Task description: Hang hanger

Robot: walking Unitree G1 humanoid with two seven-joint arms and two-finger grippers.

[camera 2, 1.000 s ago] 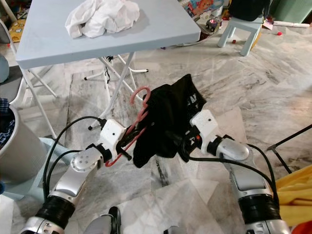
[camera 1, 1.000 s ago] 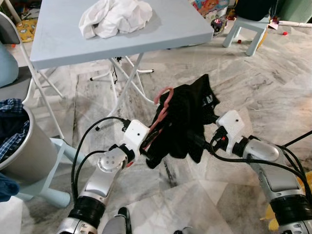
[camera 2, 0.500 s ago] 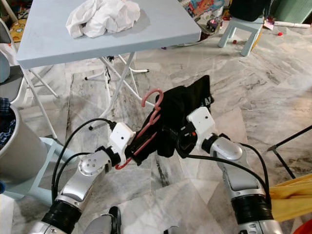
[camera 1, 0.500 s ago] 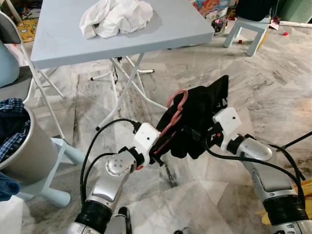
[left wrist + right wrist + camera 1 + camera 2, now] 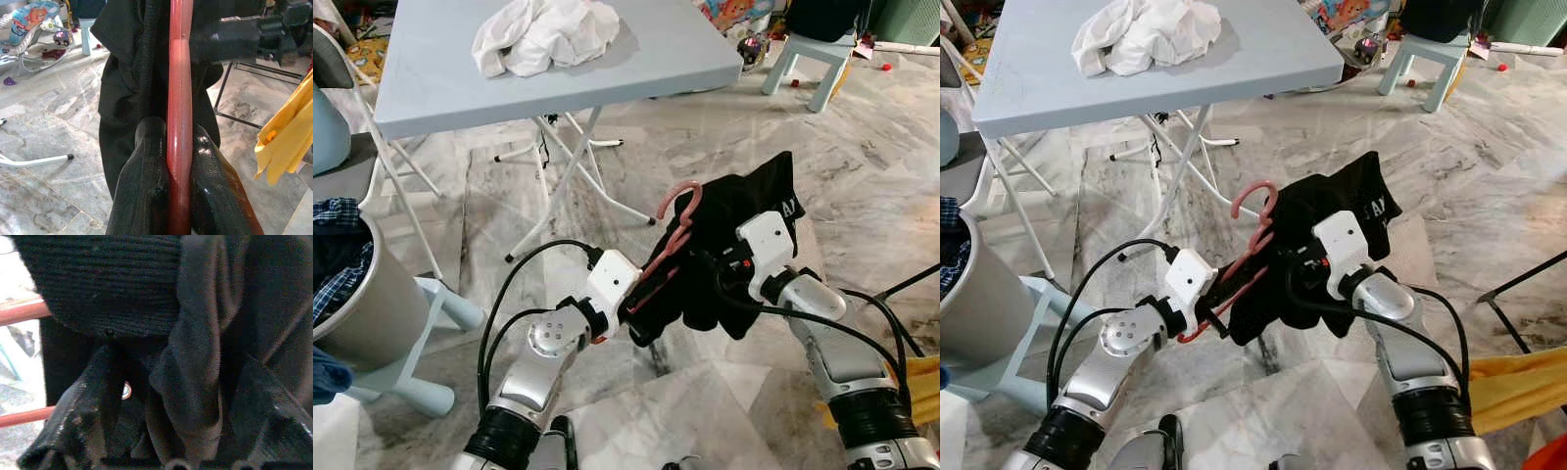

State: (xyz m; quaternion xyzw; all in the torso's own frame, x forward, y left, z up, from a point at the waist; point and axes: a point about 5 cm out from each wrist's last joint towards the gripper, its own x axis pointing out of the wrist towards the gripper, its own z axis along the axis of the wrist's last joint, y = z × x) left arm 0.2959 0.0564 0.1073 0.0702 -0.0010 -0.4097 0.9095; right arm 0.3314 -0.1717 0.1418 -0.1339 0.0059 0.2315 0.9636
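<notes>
I see pink plastic hanger (image 5: 674, 233) with black garment (image 5: 734, 257) lifted higher, rightward versus a second ago. Left gripper (image 5: 179, 147) clamps hanger; right gripper (image 5: 161, 396) buried in cloth, grip unclear. Adjusting garment on hanger; no rail visible.

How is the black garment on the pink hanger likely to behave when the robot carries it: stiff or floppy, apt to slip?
Probably floppy: the black garment hangs bunched in loose folds over the pink hanger. Likely light, since the thin hanger, clamped in the left pincer, shows no bend. It may slide, as it sits lopsided; the right pincer has cloth between its fingers, which should steady it.
</notes>
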